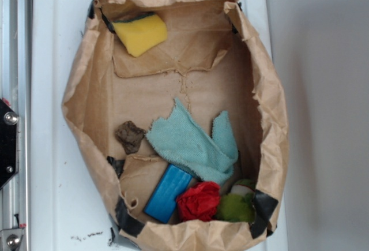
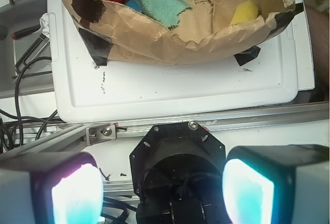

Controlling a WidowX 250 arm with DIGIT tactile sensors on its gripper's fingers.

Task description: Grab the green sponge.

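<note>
A: Where's your sponge (image 1: 140, 33)?
B: Inside the bag (image 1: 271, 107), far corner from the red lump (image 1: 198, 201), against the wall.
A: Gripper (image 2: 162, 188)?
B: Fingers (image 2: 77, 193) spread wide, holding nothing, outside the bag.

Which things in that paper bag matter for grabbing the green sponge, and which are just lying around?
For the job:
green sponge, yellow with a dark green face
gripper, open, outside the bag

Lying about:
teal cloth
blue block
red crumpled thing
green fuzzy lump
brown lump
</note>
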